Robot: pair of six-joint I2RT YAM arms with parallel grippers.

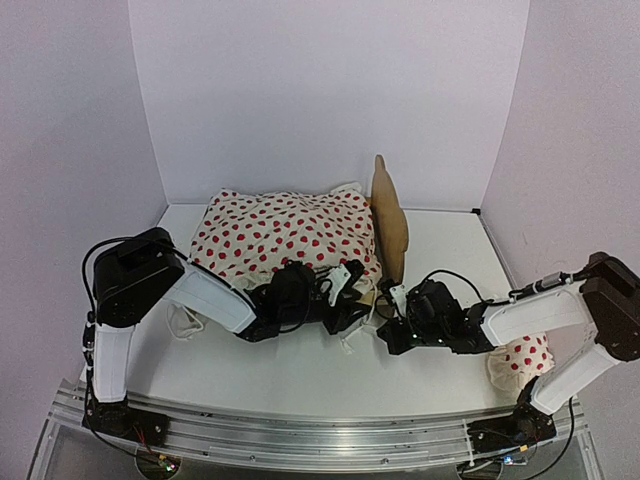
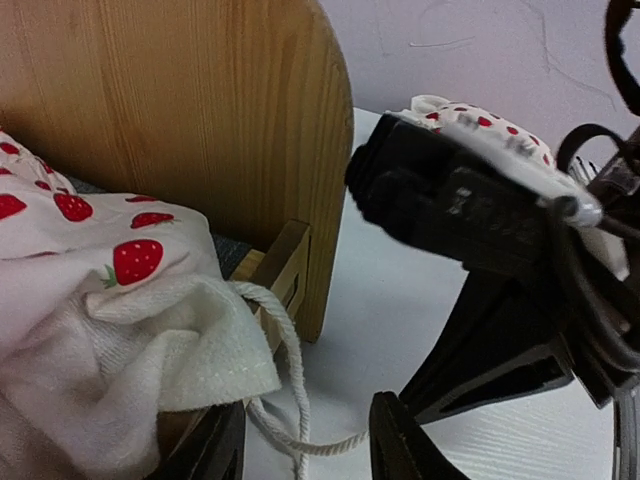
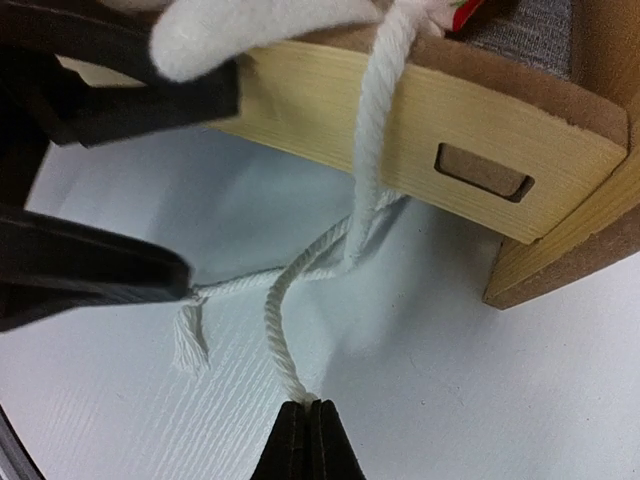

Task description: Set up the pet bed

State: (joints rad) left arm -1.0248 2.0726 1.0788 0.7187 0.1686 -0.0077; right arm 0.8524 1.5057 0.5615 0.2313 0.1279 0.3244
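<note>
Nearest the arm bases, a small red-dotted white pillow [image 1: 527,355] lies on the white surface [image 1: 300,375] beside the right arm. Toward the middle, the right end effector [image 3: 306,415] has its fingers pressed together. The end of a white twisted cotton cord [image 3: 372,140] runs straight into the tips, so it appears to pinch that cord. Just beside it, the left end effector [image 2: 305,450] stands about half open and holds nothing. The cord trails between its fingers, and one finger sits close against the duvet's towelling corner.

Behind both sits the small light plywood pet bed [image 3: 400,110], mid-surface, with its slotted side rail facing the arms and its dark grey fabric base [image 3: 530,30] showing at one corner. A white red-dotted ruffled duvet [image 1: 285,235] is heaped on it and spills over the near rail. Farthest back, the bed's tall rounded headboard [image 2: 180,110] stands upright at the right end.

The frame looks light and stiff, so a push would probably slide it across the smooth surface. The thin rail or the headboard edge seems the surest place to clamp it. The duvet is limp, and pulling the cord would likely drag it rather than steer it.
</note>
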